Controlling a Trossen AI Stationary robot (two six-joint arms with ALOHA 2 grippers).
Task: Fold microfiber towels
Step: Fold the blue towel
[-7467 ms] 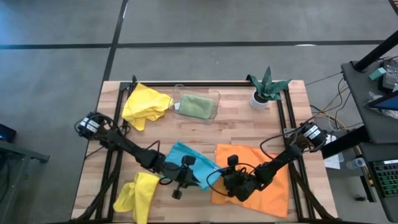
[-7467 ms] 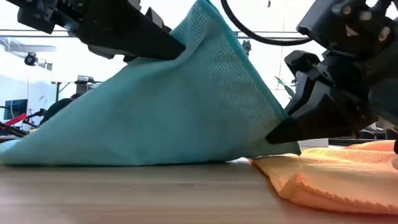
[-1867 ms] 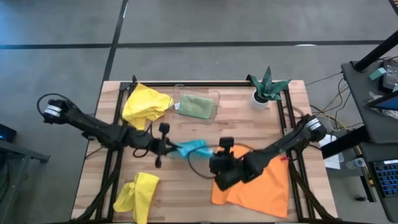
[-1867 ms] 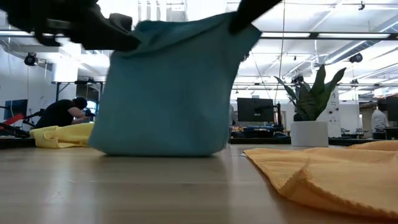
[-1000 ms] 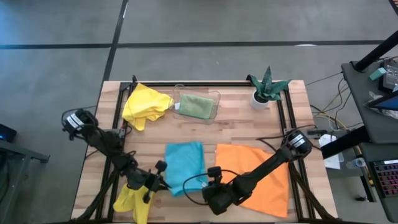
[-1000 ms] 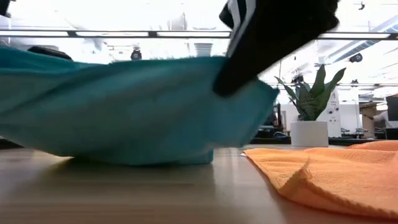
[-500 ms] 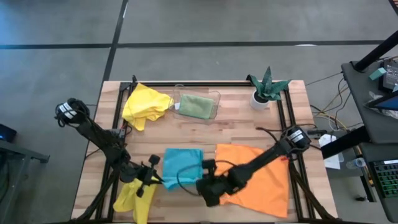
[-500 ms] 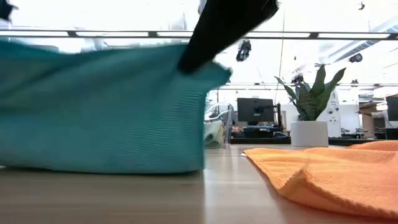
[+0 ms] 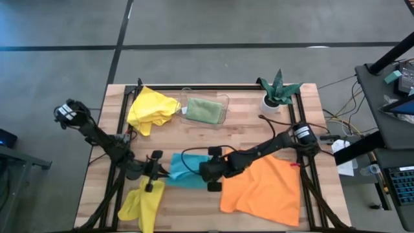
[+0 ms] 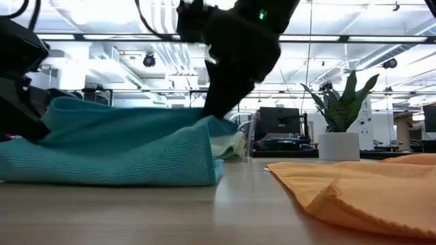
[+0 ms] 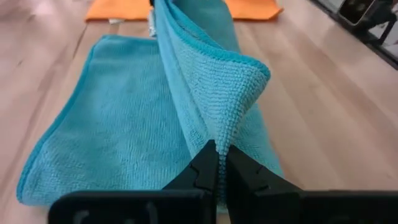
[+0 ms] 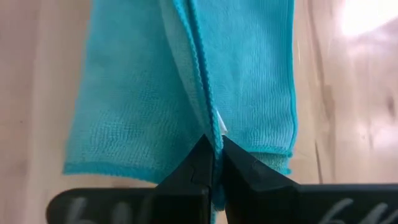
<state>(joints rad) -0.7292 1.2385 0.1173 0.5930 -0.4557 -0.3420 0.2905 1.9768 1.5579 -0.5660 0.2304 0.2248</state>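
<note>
- The turquoise towel (image 9: 187,169) lies near the front middle of the wooden table (image 9: 246,129), folded over itself, between the crumpled yellow towel (image 9: 143,202) at the front left and the spread orange towel (image 9: 262,188) to its right.
- The left gripper (image 11: 217,163) is pinched tight on the folded edge at the towel's left end; the right gripper (image 12: 211,158) is pinched tight on the gathered layers at its right end.
- Judging by the limp draping and looped weave, the cloth is light, soft and grippy rather than slippery; it will sag between holds and will not break.
- Best hold, in my judgement, is at corners or hemmed edges, both layers together, so the fold stays aligned.
- A second yellow towel (image 9: 152,109) and a sage green towel (image 9: 204,110) in a clear tray (image 9: 224,103) sit at the back, near a potted plant (image 9: 277,90).
- No brand, label or legible writing shows; a small pale tag peeks out at the right gripper, unreadable.
</note>
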